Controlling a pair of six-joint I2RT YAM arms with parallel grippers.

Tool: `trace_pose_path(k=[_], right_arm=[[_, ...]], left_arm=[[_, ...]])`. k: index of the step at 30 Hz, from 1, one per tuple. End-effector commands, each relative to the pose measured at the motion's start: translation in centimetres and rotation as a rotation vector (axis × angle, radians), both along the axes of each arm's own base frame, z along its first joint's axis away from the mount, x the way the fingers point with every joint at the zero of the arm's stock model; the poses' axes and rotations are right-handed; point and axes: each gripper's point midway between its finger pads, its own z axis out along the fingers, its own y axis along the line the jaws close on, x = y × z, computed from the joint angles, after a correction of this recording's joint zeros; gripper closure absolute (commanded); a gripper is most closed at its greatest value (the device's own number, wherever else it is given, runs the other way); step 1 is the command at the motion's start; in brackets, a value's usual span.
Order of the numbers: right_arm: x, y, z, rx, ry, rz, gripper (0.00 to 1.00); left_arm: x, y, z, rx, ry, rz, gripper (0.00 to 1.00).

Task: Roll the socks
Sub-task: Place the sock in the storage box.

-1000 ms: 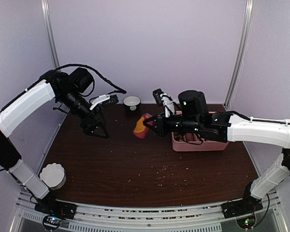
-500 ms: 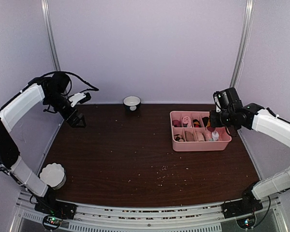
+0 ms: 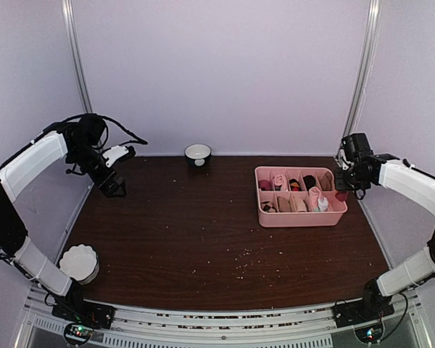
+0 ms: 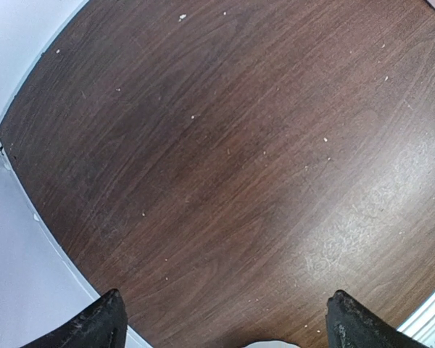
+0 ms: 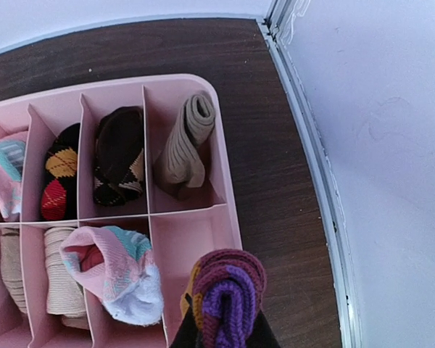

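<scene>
- Right wrist view: the right pincer [image 3: 341, 187] pinches the rolled dark red, purple-striped sock [image 5: 228, 293], roll end up, over the right edge of the pink divided tray's [image 5: 192, 243] empty near-right cell.
- The tan rolled sock [image 5: 185, 148] fills the far-right cell.
- The left pincer [image 4: 221, 319], spread, hangs far left over the dark wooden tabletop [image 4: 239, 145].

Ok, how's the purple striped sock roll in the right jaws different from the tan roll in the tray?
The purple-striped roll is multicoloured, purple and dark red; the tan roll is one plain ribbed colour. The purple-striped roll is clamped in the right gripper's jaws; the tan roll lies in a corner compartment of the pink tray. Both are rolled up.
</scene>
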Motion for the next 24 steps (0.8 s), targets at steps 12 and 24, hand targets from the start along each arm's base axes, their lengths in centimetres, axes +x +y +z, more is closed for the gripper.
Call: trace_pose_path(k=[12,24], right_arm=[[3.2,-0.1,-5.3,0.038,0.118,0.056,1.0],[2.7,0.1,-6.5,0.114,0.137,0.057,0.49]], left_arm=[[0.2,1.3,1.3,0.056,-0.097,0.018,0.02],[0.3,2.8,2.6,0.109,-0.195,0.059,0.02]])
